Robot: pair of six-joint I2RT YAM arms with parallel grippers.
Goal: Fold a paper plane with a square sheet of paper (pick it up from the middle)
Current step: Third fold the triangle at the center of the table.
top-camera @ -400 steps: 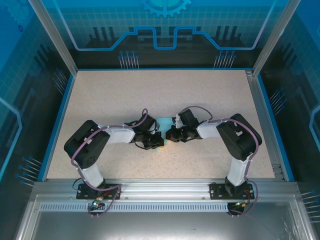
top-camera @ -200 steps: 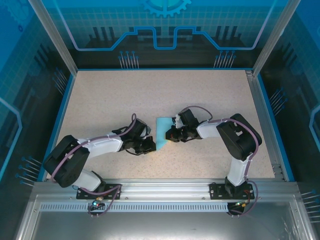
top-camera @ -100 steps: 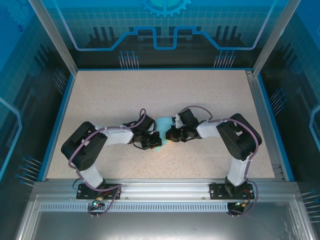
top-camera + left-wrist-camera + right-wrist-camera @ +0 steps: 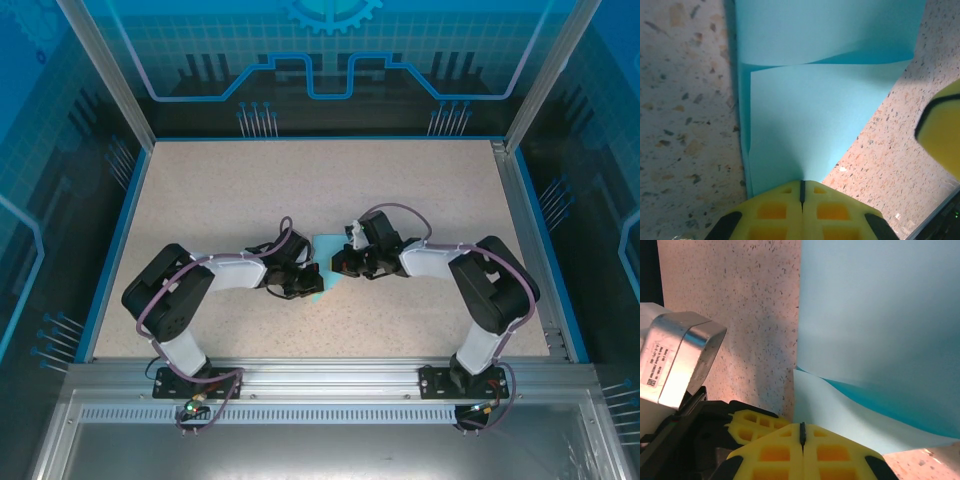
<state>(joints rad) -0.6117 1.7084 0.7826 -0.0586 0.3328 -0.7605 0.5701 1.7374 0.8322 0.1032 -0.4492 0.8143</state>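
Observation:
The square sheet of paper (image 4: 325, 244) lies light blue and partly folded at the table's middle, between my two grippers. In the left wrist view the sheet (image 4: 820, 130) shows a folded flap that narrows to a point in the seam of my left gripper (image 4: 801, 182), which is shut on it. My left gripper (image 4: 312, 286) sits at the sheet's near left edge. My right gripper (image 4: 802, 425) is shut on nothing, close to a curled, lifted flap of the sheet (image 4: 875, 330). From above, the right gripper (image 4: 338, 266) is at the sheet's right side.
The speckled table (image 4: 220, 200) is walled by a blue rim and a metal frame. The right gripper's yellow finger (image 4: 940, 130) appears close by in the left wrist view. The left gripper's finger (image 4: 752, 421) and silver wrist body (image 4: 680, 355) crowd the right wrist view.
My left gripper pulled away to the left a second ago, then returned to the sheet and stayed. My right arm has shifted slightly, its elbow swinging right and its gripper edging back.

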